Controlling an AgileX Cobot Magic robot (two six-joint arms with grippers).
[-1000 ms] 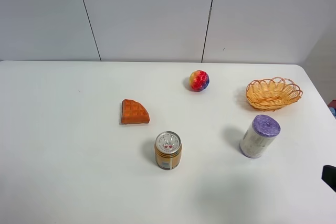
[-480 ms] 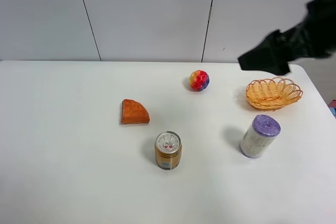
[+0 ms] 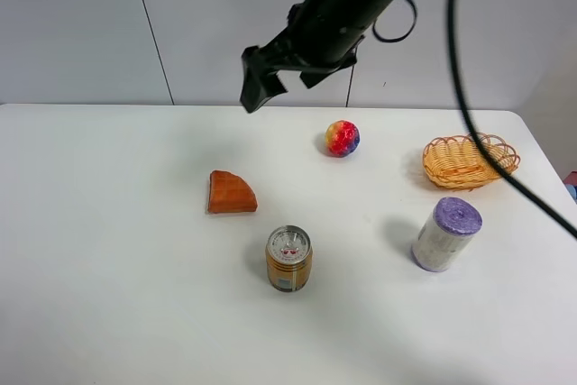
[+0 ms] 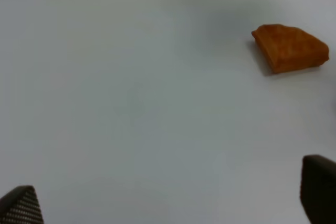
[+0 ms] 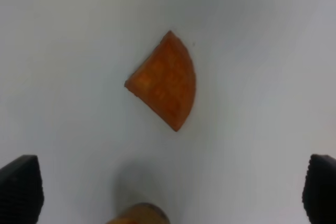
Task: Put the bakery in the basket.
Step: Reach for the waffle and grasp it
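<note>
The bakery (image 3: 232,193), an orange-brown waffle wedge, lies on the white table left of centre. It also shows in the left wrist view (image 4: 290,47) and in the right wrist view (image 5: 165,81). The wicker basket (image 3: 442,167) stands at the far right, with the arm's cable crossing in front of it. My right gripper (image 3: 259,86) hangs high above the table beyond the bakery, and in its wrist view (image 5: 170,190) it is open and empty. My left gripper (image 4: 168,203) is open and empty, low over bare table, apart from the bakery. It is out of the exterior view.
A red-yellow-blue ball (image 3: 342,138) lies behind centre. A gold can (image 3: 288,258) stands in front of the bakery, and its top shows in the right wrist view (image 5: 139,214). A purple-lidded cylinder (image 3: 446,233) stands in front of the basket.
My right arm has swung from the right edge up and across to the left, and now hangs above the table's middle. The objects have not moved.
</note>
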